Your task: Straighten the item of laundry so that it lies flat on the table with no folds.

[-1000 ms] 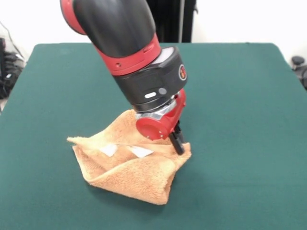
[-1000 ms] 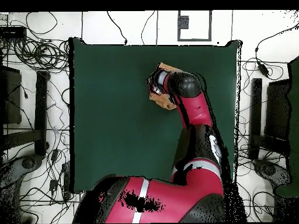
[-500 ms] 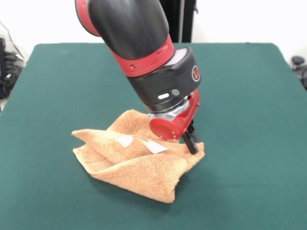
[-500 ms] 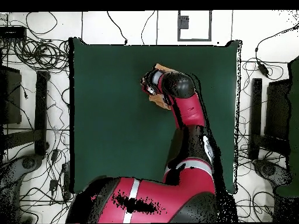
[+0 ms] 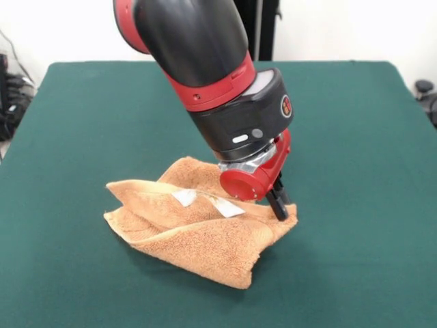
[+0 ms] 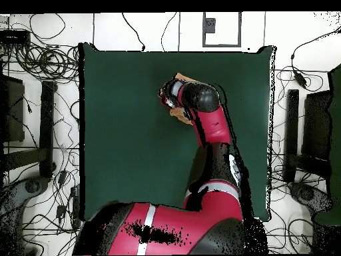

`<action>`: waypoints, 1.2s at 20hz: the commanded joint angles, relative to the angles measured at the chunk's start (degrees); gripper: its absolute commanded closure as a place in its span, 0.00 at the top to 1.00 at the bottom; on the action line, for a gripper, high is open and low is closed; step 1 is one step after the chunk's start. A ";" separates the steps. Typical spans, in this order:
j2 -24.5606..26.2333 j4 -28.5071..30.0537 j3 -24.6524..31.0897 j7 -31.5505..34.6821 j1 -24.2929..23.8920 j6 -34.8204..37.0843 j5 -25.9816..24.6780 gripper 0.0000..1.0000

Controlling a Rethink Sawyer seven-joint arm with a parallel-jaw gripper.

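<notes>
The orange-tan towel (image 5: 198, 232) lies crumpled and folded on the dark green table (image 5: 355, 137), with white tags (image 5: 225, 208) showing on its upper fold. My gripper (image 5: 280, 205) reaches down at the towel's right corner and is shut on that corner, holding it slightly raised. In the overhead view the arm (image 6: 200, 100) covers most of the towel; only small orange bits (image 6: 178, 115) show beside the wrist.
The table's edges show at the far side and both sides in the front view. Cables and equipment (image 6: 40, 87) lie on the floor round the table in the overhead view.
The gripper has moved to the right in the front view, dragging the towel's pinched corner with it. The towel has shifted right and stretched a little wider.
</notes>
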 commanded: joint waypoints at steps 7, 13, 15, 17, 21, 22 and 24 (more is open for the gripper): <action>5.02 2.85 6.49 20.71 3.93 -7.24 5.04 0.00; 5.22 2.16 5.97 23.00 4.99 -7.91 4.99 0.00; 5.12 2.25 6.13 23.06 4.89 -8.00 4.96 0.00; 5.00 2.43 6.52 22.82 4.71 -8.48 5.20 0.00; 4.77 3.04 7.46 22.08 4.47 -9.96 6.12 0.00; 4.71 3.27 7.89 21.88 4.41 -10.60 6.70 0.00; 4.54 3.74 8.73 21.22 4.36 -12.08 7.97 0.00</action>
